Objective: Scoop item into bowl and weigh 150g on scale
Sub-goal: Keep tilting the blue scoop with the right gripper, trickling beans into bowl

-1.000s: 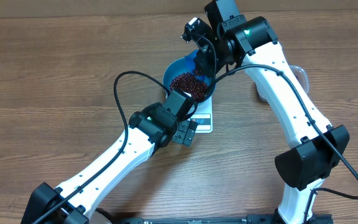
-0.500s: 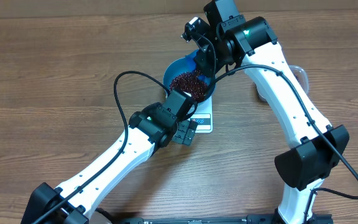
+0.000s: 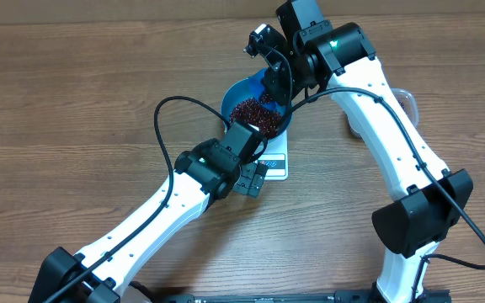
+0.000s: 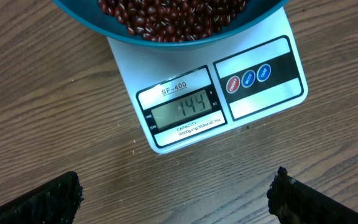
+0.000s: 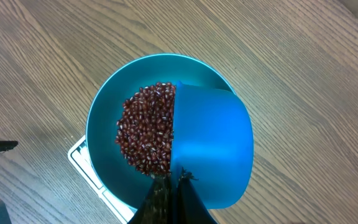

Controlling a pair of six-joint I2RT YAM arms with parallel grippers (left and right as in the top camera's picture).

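The left gripper (image 4: pixel 174 185) hovered nearest the robot's base, just in front of the scale (image 4: pixel 210 99), with its fingers spread wide apart and holding nothing; its wrist camera was trained on the grey display (image 4: pixel 184 113), which read 144. The scale lay flat on the wooden table (image 4: pixel 36 112), its front edge and three round buttons (image 4: pixel 248 78) in plain sight. The blue bowl (image 5: pixel 101 118) sat on the scale's platform, wider than it and overhanging its far portion. The red-brown beans (image 5: pixel 143 130) lay heaped inside the bowl, covering most of its floor, and none were noted loose on the table. Over the bowl's right half the blue scoop (image 5: pixel 213 146) was tipped toward the heap, and beans showed in its open mouth. The right gripper (image 5: pixel 169 183) was clamped together on the scoop's handle above the bowl's far rim. Beyond, a clear plastic tub (image 3: pixel 408 99) was mostly hidden behind the right arm, its contents not visible. In the inspector's judgement the task was nearly complete: bowl placed, beans loaded, weight a few grams short of target. What was left was a small top-up, added sparingly to avoid overshoot.
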